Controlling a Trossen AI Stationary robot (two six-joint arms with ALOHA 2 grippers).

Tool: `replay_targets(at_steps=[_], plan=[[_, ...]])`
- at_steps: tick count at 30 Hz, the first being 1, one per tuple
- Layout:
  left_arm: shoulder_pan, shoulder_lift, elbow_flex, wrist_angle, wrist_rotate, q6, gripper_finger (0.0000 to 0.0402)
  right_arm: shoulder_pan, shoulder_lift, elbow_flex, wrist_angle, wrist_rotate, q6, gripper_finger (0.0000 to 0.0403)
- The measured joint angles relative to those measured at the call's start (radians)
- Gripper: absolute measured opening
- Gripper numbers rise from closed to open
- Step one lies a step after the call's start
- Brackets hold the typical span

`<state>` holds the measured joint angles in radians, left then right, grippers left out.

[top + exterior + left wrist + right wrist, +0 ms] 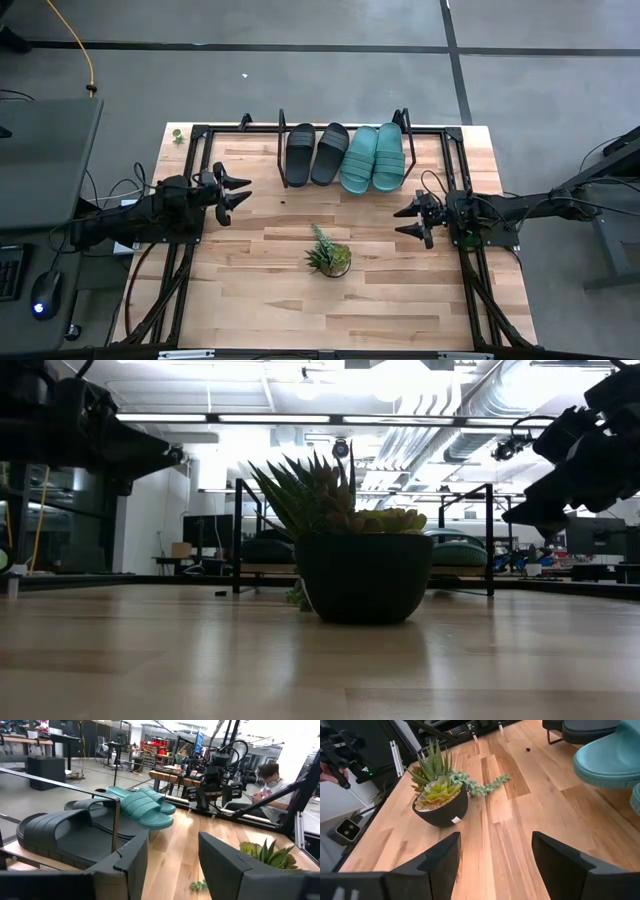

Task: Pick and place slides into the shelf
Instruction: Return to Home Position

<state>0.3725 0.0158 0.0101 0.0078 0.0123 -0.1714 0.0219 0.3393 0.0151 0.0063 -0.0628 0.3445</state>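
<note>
Two black slides (315, 153) and two teal slides (373, 157) lie side by side with their soles on the board of the shelf (245, 127) at the table's far edge. The left wrist view shows the black slides (65, 832) and the teal slides (142, 806) on the board as well. My left gripper (238, 190) hovers open at the table's left side, pointing level toward the right, nothing between its fingers. My right gripper (410, 220) hovers open at the right side, pointing left and slightly down, also empty.
A small potted succulent (329, 256) in a dark bowl stands at the table's middle, between the grippers and nearer the front edge. Bare wooden tabletop (280, 290) lies around it. A seated person (267, 787) shows beyond the table's right side.
</note>
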Motion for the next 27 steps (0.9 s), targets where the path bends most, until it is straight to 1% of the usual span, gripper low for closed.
replay_targets(at_steps=[7,27], plan=[[0.000,0.000,0.000,0.001,0.002,-0.062,0.0156,0.000,0.000,0.000,-0.001,0.000,-0.026,0.0235],[0.000,0.000,0.000,0.002,0.002,-0.065,0.0156,0.000,0.001,0.000,-0.002,0.000,-0.035,0.0235]])
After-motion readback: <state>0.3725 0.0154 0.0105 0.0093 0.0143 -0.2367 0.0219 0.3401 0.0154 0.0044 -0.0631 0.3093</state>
